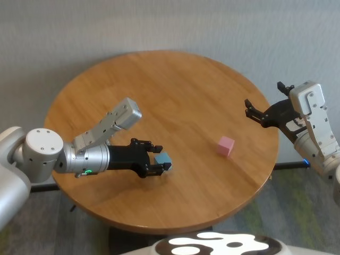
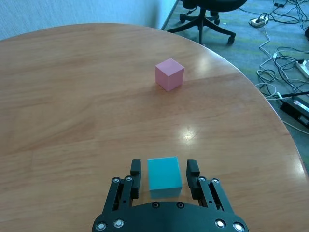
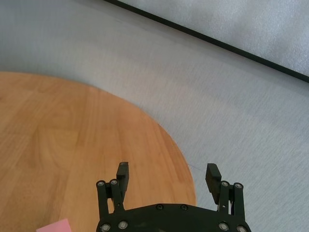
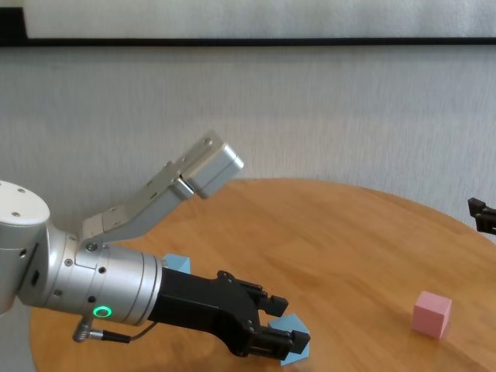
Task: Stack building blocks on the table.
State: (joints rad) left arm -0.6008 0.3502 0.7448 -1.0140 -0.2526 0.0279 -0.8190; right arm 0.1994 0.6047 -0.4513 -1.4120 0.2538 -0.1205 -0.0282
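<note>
Honey-orange wood grain fills most of what I see — the round table (image 1: 175, 95) with grey floor around it and a pale wall behind. Nearest me, my left gripper (image 2: 164, 170) is low over the table's near-left part, and a light blue block (image 2: 164, 177) sits squarely between its fingers (image 2: 135, 170). From the left wrist camera I can make out thin gaps on both sides of the block, so the jaws are slightly parted and bracketing it rather than squeezing it. In the chest view I see blue below the gripper (image 4: 293, 346) and a second patch of light blue (image 4: 177, 263) behind the left forearm; I cannot tell whether that is another cube. Further out and to the right, the pink block (image 1: 226, 145) stands alone on the wood, well apart from the blue one. Beyond the table's right edge my right gripper (image 1: 256, 113) hangs in the air, fingers spread wide with nothing between them. Past the far rim, the left wrist camera catches an office chair base (image 2: 205, 21) and loose cables (image 2: 282, 72) on the floor.
</note>
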